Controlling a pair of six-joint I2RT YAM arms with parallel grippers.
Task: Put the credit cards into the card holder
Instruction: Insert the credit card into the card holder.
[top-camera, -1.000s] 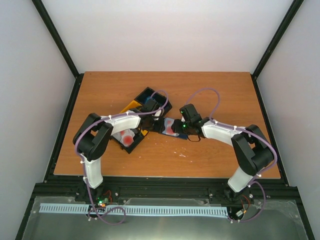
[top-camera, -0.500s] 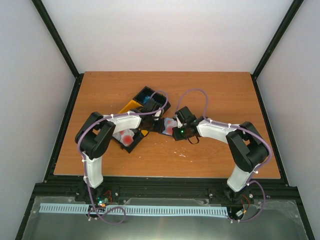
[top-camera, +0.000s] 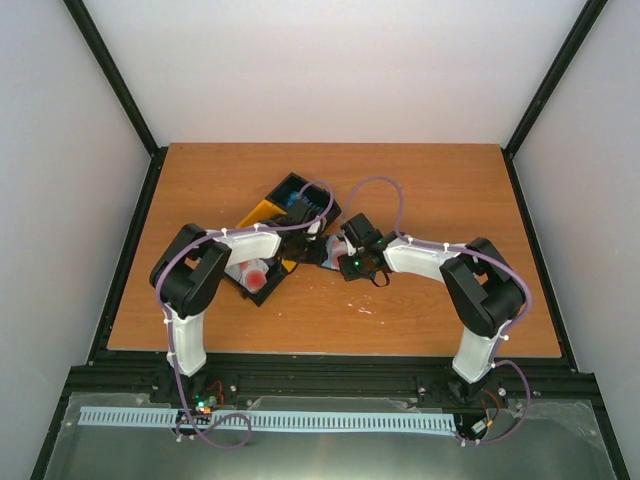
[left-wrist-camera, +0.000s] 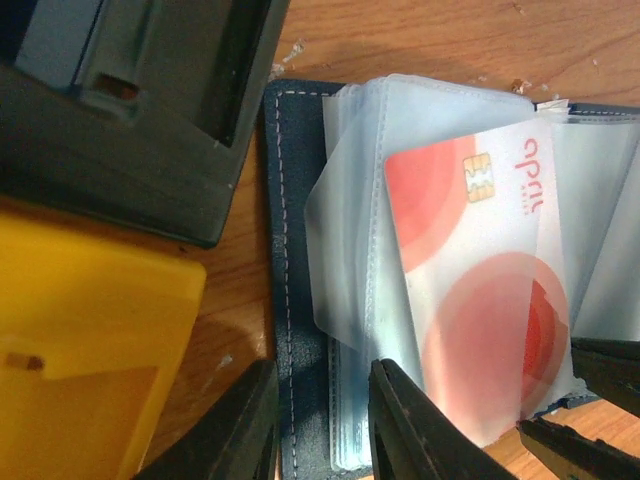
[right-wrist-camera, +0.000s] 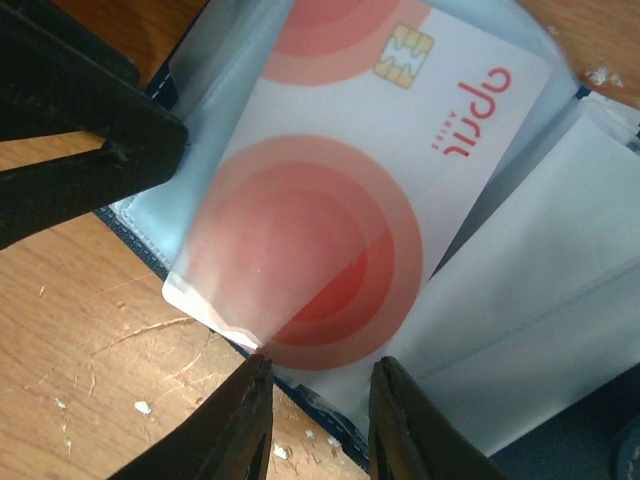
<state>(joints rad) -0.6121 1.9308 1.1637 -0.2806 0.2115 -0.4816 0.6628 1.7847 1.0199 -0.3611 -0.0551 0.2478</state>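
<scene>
The navy card holder (left-wrist-camera: 300, 330) lies open on the table, its clear sleeves fanned out. A white credit card with red blotches (left-wrist-camera: 480, 300) sits partly inside one sleeve, and its near corner (right-wrist-camera: 190, 292) sticks out. My left gripper (left-wrist-camera: 322, 375) is open, its jaws standing either side of the holder's stitched left edge. My right gripper (right-wrist-camera: 322, 365) is open at the card's lower edge, with the sleeve's rim between its jaws. In the top view the two grippers (top-camera: 318, 232) (top-camera: 342, 258) meet over the holder (top-camera: 330, 248).
The black-and-yellow tray (top-camera: 262, 212) stands just left of the holder, with more white-and-red cards (top-camera: 255, 272) in its near compartment and a blue one (top-camera: 293, 192) at the far end. Its yellow wall (left-wrist-camera: 90, 340) is close beside my left fingers.
My right gripper has moved down onto the card holder, close to my left gripper. The jaws of both grippers have narrowed. The left arm has hardly shifted.
</scene>
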